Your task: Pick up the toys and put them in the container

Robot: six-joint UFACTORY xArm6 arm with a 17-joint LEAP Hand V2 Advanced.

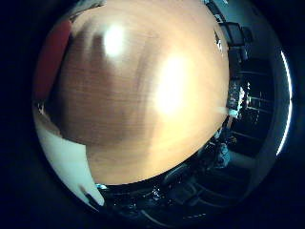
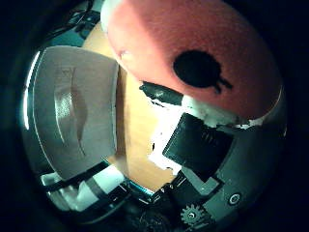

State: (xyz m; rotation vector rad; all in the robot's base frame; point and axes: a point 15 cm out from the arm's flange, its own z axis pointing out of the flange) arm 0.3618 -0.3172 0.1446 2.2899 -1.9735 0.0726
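The thumb side palm view has, at its edge, a pale grey flat-sided thing point(image 2: 72, 111) with a wavy crease across its face. I take it for the container, though I cannot be sure, and I cannot see whether anything lies in it. Beside it, through the middle of the frame, runs a narrow strip of the wooden table point(image 1: 143, 95). Past that strip the red toy point(image 2: 193, 43) fills a large part of the frame. It is soft-looking, with a black spot point(image 2: 198, 70) on it, and it sits right up against the palm. The hand point(image 2: 203, 145) shows below it as black and white blocks with a small gear, and one dark fingertip point(image 2: 159, 92) presses on the toy's edge. The fingers look curled in on the toy, grasping it.

The little finger side palm view catches only a sliver of the same red toy at the rim of the frame, then bare wood across the middle, then the dark room beyond the table's edge.

As I judge it, this toy is grasped but still down at the table, not yet in the container, which stands near, just across that strip of wood. Lifting it, carrying it over and letting go is left. No other toys show here, so I cannot say how many remain.
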